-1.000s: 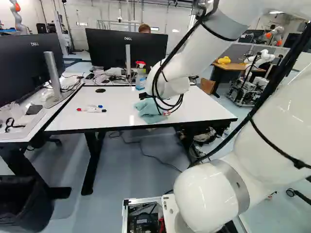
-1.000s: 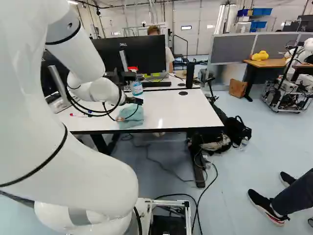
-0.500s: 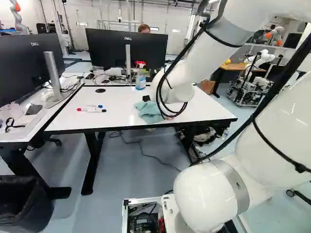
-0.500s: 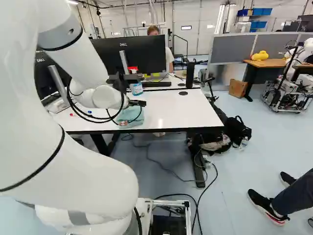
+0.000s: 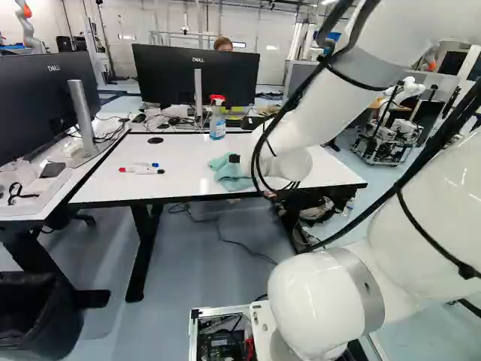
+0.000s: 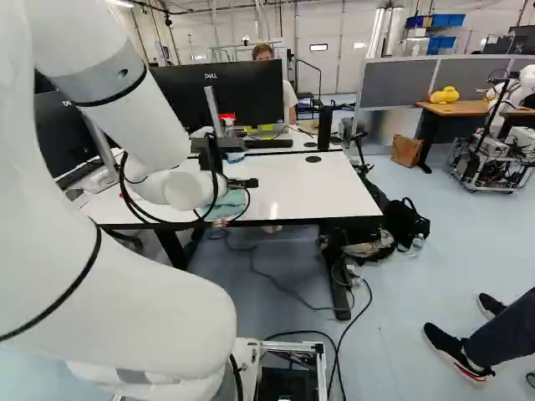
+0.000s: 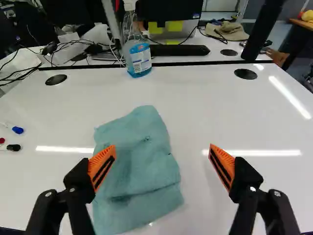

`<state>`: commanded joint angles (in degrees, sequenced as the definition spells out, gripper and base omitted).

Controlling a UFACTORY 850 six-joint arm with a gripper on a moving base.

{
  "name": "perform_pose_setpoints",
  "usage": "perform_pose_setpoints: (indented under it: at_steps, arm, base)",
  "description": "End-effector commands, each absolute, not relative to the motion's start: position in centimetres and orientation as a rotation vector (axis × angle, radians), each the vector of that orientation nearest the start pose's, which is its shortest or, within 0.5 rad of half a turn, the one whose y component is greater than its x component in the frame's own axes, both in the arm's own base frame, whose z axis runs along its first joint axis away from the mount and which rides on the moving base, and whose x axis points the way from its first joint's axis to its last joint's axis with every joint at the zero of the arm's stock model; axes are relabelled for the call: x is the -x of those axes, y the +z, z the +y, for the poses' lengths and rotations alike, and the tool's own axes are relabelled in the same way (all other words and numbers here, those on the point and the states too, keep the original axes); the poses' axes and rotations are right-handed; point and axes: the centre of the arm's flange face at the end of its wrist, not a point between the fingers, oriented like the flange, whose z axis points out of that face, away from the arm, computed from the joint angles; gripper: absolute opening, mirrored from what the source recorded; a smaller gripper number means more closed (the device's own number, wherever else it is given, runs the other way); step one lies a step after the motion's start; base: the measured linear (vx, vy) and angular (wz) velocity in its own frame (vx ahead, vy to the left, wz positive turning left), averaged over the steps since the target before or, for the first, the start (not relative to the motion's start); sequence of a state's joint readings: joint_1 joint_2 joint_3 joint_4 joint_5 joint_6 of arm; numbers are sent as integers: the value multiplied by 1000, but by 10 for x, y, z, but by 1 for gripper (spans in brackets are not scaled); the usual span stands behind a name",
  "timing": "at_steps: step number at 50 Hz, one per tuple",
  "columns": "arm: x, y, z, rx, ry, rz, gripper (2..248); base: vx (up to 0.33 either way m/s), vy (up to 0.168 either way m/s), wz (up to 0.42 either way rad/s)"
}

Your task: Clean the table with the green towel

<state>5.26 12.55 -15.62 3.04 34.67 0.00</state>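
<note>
In the right base view my gripper (image 6: 242,183) hangs above the white table (image 6: 322,188), close over the green towel (image 6: 230,205). The wrist view has the gripper (image 7: 162,147) with its fingers wide apart and nothing gripped. The towel (image 7: 139,169) lies folded and rumpled on the tabletop below them. One orange pad (image 7: 101,167) overlaps the towel's side edge, while the other stands over bare table. In the left base view, part of the towel (image 5: 230,177) shows beside the wrist.
Several markers (image 5: 141,169) lie on the table to one side of the towel. A spray bottle (image 7: 137,51) stands beyond the towel, by the table's far edge. Monitors (image 5: 197,75) and cables are behind. Another robot (image 5: 402,94) stands farther off.
My arm has shifted to the right in both base views, and the gripper has stayed at about the same height. The towel has not visibly moved.
</note>
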Motion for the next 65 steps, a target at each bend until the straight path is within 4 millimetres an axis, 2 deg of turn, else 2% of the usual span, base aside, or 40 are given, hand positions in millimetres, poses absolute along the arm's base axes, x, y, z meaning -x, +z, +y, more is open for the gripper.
perform_pose_setpoints:
  at_steps: [34, 65]
  arm:
    - [-286, 374, 6, 2582, -1771, -10, 247]
    - [-270, 366, 0, 2558, -1824, 0, 247]
  base:
    - [0, 0, 0]
    - [0, 0, 0]
